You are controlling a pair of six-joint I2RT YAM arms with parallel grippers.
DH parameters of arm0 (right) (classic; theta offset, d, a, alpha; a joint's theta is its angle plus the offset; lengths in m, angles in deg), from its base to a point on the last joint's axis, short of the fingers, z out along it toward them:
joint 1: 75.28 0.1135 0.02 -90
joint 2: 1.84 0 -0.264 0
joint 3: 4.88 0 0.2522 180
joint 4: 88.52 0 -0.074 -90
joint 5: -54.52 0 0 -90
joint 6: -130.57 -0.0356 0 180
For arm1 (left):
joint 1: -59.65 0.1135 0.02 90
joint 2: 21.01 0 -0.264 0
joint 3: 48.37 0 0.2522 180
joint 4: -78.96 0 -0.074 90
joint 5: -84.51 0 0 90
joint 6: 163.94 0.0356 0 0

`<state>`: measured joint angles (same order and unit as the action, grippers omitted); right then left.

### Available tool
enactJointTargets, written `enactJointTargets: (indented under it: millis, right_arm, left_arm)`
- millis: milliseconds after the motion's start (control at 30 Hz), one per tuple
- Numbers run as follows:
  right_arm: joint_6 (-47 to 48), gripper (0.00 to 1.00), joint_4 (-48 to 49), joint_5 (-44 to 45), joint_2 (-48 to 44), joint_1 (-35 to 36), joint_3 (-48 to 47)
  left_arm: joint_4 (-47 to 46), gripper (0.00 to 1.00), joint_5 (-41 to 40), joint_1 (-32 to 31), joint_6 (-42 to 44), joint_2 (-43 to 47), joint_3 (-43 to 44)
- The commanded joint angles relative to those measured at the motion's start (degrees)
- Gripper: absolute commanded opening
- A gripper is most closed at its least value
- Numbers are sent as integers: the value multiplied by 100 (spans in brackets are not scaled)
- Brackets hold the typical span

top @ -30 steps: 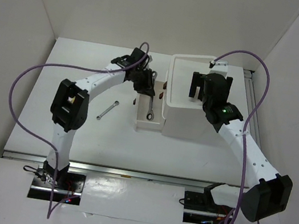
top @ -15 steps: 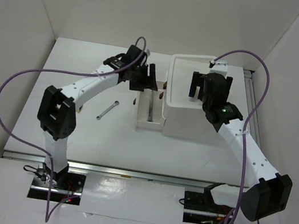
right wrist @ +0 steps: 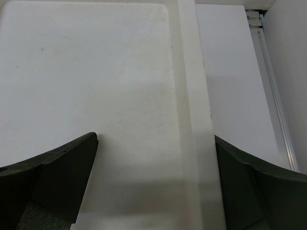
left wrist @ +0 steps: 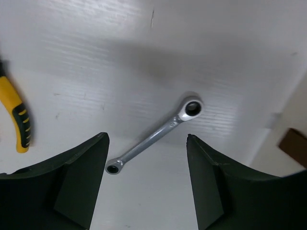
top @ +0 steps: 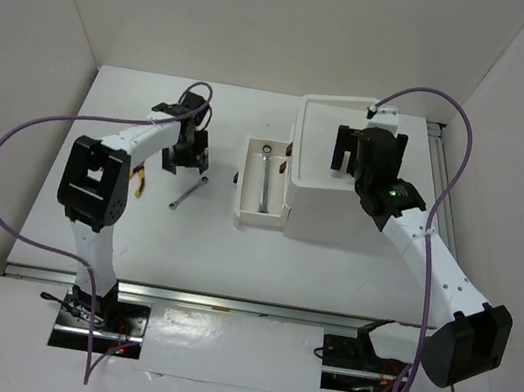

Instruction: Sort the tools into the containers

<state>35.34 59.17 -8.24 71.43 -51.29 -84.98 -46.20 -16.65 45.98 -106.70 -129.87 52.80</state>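
One silver ratchet wrench (top: 188, 192) lies on the table. In the left wrist view this wrench (left wrist: 156, 141) runs slantwise just ahead of the fingertips. My left gripper (top: 187, 159) hovers over it, open and empty (left wrist: 147, 138). Yellow-handled pliers (top: 141, 181) lie to its left, one handle (left wrist: 18, 117) showing at the wrist view's edge. A second wrench (top: 263, 178) lies in the pulled-out drawer (top: 245, 193) of the white cabinet (top: 340, 215). My right gripper (top: 358, 160) hangs open (right wrist: 154, 138) over the cabinet's top tray (right wrist: 189, 96), holding nothing.
The open drawer juts left from the cabinet, with dark red knobs (top: 291, 150) beside it. White walls close in the table on the left, back and right. A metal rail (right wrist: 276, 96) runs along the table's right edge.
My left gripper opened over the drawer, leaving a wrench in it. It then swung left to above the wrench on the table. The right arm has not moved.
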Motion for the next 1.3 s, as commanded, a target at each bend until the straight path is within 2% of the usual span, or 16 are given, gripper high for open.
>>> enactJointTargets:
  millis: [0,300,367,500,567,600,633,767,800,833,867,933,1033,1133,1233,1267]
  right_arm:
    - [-180,100,-976,-923,310,291,254]
    - [-180,100,-923,-923,310,291,254]
    - [-180,100,-923,-923,257,291,254]
    - [-180,100,-923,-923,205,291,307]
    - [-180,100,-923,-871,205,291,307]
    - [-180,100,-923,-870,144,291,307]
    - [-180,100,-923,-870,143,291,307]
    - [-180,100,-923,-870,82,291,307]
    - [-180,100,-975,-809,82,291,307]
    - [-180,100,-976,-808,29,291,307]
    - [-180,100,-976,-748,29,291,307]
    - [-180,100,-976,-747,-41,291,307]
    - [-180,100,-976,-695,-41,291,307]
    - [-180,100,-976,-694,-41,291,307]
    - [-180,100,-976,-694,11,291,307]
    - [-180,100,-976,-625,11,291,307]
  left_arm:
    - [84,78,341,135,454,-249,-67]
    - [-21,77,483,189,621,-566,-497]
    - [-21,71,483,189,621,-662,-568]
    - [-21,69,281,-47,569,-952,-708]
    - [119,63,62,-205,568,-1093,-708]
    - [172,55,61,-206,438,-1224,-708]
    - [285,52,-122,-267,384,-1225,-621]
    - [611,47,-255,-329,261,-1401,-437]
    - [664,37,-255,-329,261,-1453,-384]
    - [717,16,-255,-329,261,-1506,-322]
    - [717,4,-255,-329,313,-1507,-322]
    - [717,0,-255,-329,313,-1507,-322]
    - [648,0,69,-224,463,-1507,-322]
    - [298,0,473,-153,463,-799,-322]
    - [-186,0,1377,-153,384,37,-383]
    - [-641,0,2102,-153,305,510,-383]
